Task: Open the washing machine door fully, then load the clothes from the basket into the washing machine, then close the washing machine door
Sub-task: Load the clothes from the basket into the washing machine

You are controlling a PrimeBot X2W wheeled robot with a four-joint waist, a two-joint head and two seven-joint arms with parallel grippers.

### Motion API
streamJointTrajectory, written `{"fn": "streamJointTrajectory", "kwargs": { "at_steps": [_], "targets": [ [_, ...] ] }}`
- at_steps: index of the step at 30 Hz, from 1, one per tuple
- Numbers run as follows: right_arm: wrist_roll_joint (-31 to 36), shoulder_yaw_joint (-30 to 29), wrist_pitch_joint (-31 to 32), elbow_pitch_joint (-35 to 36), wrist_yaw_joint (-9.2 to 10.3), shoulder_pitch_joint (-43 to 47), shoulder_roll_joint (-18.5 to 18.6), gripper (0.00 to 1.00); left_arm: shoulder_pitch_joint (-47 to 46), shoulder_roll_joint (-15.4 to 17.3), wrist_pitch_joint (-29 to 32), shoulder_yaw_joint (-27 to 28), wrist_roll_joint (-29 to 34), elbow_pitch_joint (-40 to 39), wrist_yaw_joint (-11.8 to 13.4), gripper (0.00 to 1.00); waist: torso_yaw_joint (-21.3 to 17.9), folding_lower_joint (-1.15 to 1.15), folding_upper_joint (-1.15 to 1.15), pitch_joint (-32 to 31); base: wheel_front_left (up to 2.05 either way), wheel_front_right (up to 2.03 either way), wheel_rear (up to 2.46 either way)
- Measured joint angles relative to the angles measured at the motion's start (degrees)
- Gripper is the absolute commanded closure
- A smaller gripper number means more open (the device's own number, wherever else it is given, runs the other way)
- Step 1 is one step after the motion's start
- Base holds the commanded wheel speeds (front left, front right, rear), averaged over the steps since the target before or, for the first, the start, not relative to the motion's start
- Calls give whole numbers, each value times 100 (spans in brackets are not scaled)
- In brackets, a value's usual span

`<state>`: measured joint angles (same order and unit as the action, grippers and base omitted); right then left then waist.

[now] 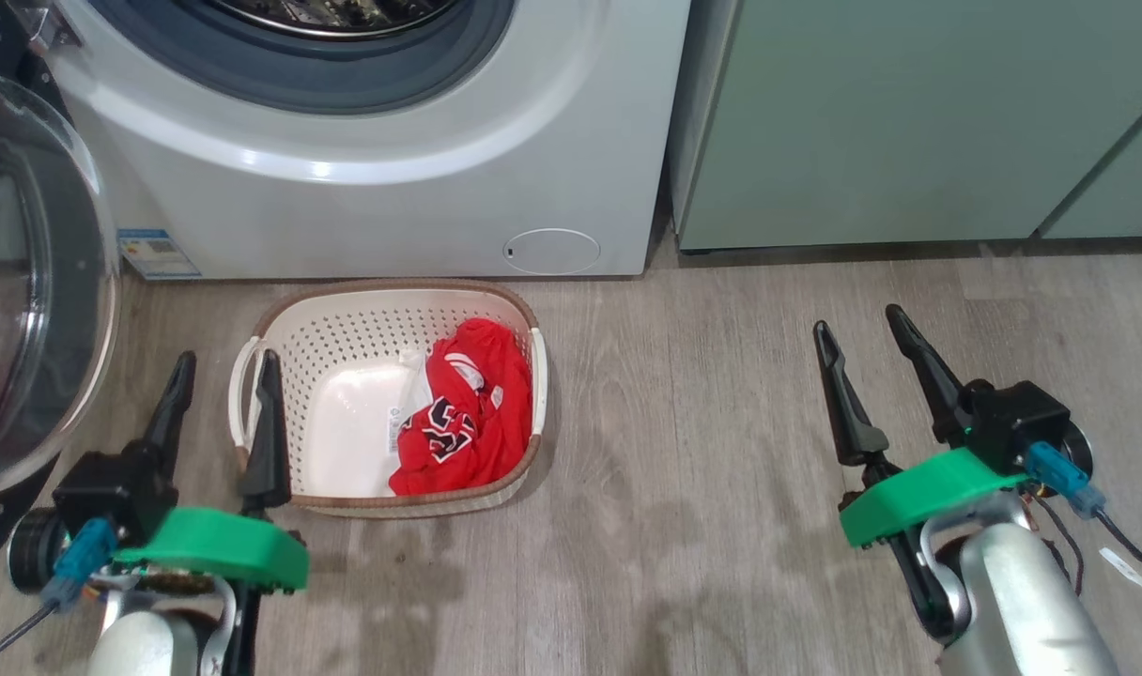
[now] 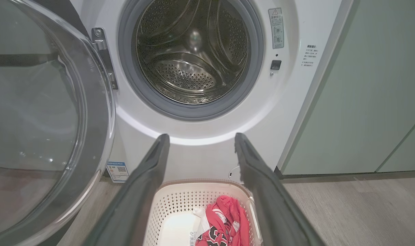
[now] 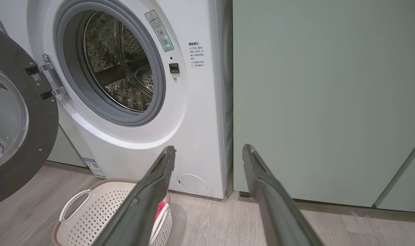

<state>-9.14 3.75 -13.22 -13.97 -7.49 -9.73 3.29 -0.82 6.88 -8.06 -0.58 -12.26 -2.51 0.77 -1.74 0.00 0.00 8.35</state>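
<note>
We see the washing machine door (image 1: 26, 282) swung open. The clothes (image 1: 463, 413) lie in the basket (image 1: 364, 329) on the floor (image 1: 721, 422), just before the washing machine (image 1: 393, 207). Left end effector (image 1: 227, 361) and right end effector (image 1: 857, 320): both spread wide.

washing machine (image 1: 346, 207): white body, grey ring (image 2: 194, 111), shiny steel drum (image 2: 190, 51) dotted with holes
washing machine door (image 3: 40, 136): glossy black rim, clear glass
basket (image 1: 364, 329): cream-white, perforated, brown woven-look rim
clothes (image 1: 468, 413): bright red, black and white print
left claw (image 1: 229, 357), right claw (image 1: 857, 319): dark fingers (image 2: 139, 191), green mounts (image 1: 214, 545)
cabinets (image 1: 909, 122), beyond the right claw: pale green
floor (image 1: 702, 422): grey-brown wood grain
</note>
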Motion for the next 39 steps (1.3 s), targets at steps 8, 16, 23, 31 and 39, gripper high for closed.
{"fn": "streamJointTrajectory", "kwargs": {
  "at_steps": [8, 16, 23, 31, 39],
  "targets": [
    [-1, 10, -24, -23, 0, -3, -1, 0, -3, 9, 96, -44, -56, 2, 11, 0, -39, 0, 0, -6, 37, -37, 0],
    [-2, 8, -43, -54, 0, -3, -2, 0, -1, 31, 97, -108, -55, -18, 57, 0, -65, 0, 0, -1, 164, -164, 0],
    [-4, 8, -48, -60, 0, -18, -3, 0, -21, 56, 85, -134, -53, -40, 101, 0, -61, 0, 0, 0, 170, -170, 0],
    [-4, 11, -48, -73, 0, -24, -3, 0, -24, 65, 73, -169, -53, -71, 126, 0, -36, 0, 0, -27, 61, -61, 0],
    [-3, 14, -47, -73, 0, -21, -3, 0, -21, 76, 40, -201, -54, -75, 147, 0, -16, 0, 0, -52, 0, 0, 0]
  ]
}}
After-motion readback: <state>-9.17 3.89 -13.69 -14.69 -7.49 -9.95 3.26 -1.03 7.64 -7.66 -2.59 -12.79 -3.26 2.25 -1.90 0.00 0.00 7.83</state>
